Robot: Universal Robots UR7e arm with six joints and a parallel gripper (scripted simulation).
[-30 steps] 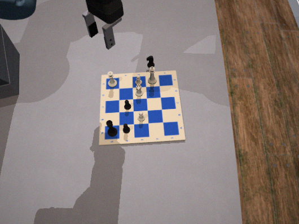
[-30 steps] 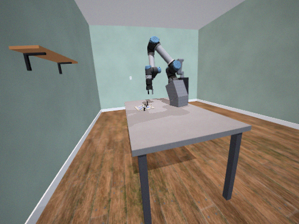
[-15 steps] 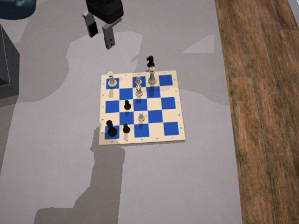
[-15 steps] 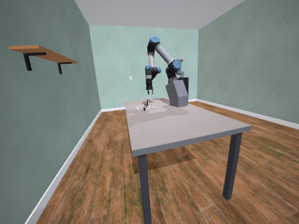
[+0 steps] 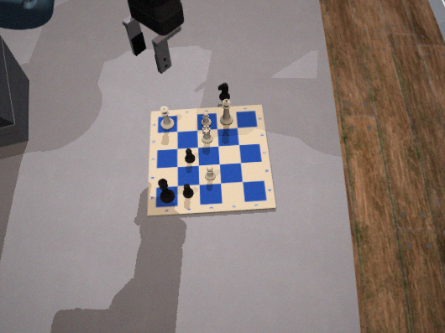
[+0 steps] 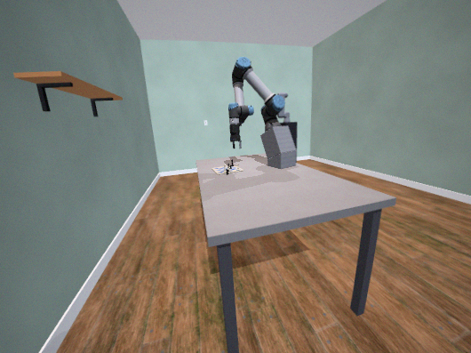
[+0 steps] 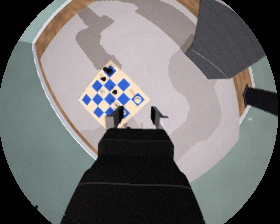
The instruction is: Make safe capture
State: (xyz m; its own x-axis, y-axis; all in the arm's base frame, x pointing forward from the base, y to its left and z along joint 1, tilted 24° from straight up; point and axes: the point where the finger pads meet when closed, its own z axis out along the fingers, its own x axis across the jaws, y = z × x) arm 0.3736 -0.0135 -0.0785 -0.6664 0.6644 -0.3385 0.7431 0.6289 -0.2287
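The small blue-and-cream chessboard lies on the grey table. A black knight stands upright on the table just beyond the board's far edge. On the board stand a white rook, a white pawn, a white king, a white piece in front of the pawn, a white pawn, a black pawn, a black pawn and a black queen. My gripper is open and empty, high above the table beyond the board's far left corner. It also shows in the wrist view, with the board below.
The robot's grey base block stands at the left. The table's right edge borders the wooden floor. In the far view the arm stands over the board at the table's far end.
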